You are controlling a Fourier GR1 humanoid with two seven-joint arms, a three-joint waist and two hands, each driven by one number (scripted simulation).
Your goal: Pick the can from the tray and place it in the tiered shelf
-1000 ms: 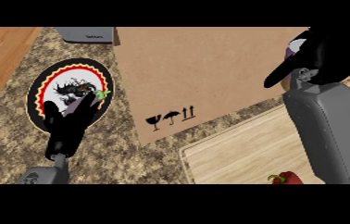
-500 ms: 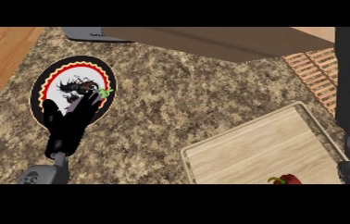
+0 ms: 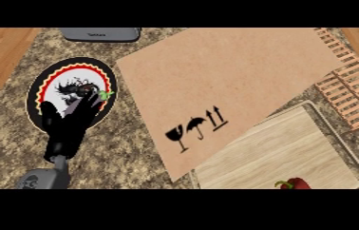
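Head view: nearest the lower edge, a wooden tray (image 3: 280, 153) is seen at the lower right, with a red pepper (image 3: 294, 183) at its near rim. No can is seen on the tray or anywhere else, so its place cannot be told; it may be hidden beneath the large cardboard box (image 3: 224, 81) that overlaps the tray's far left corner and spreads across the middle of the counter (image 3: 133, 148). At the lower left, the left forearm is seen rising from the edge, and the left hand (image 3: 67, 124) is held over the near part of a round patterned plate (image 3: 49, 89), its fingers straight and spread, closed on nothing. A small green thing (image 3: 107, 95) lies just beside its fingertips. The right hand is not shown. For the step in hand to be done well, it is judged that the can should first be found, and the tray side of the counter brought fully into sight before any reach is begun. Farther off, an orange slatted thing (image 3: 340, 81), possibly the tiered shelf, is glimpsed at the right edge, and a grey object (image 3: 99, 33) lies at the far edge.
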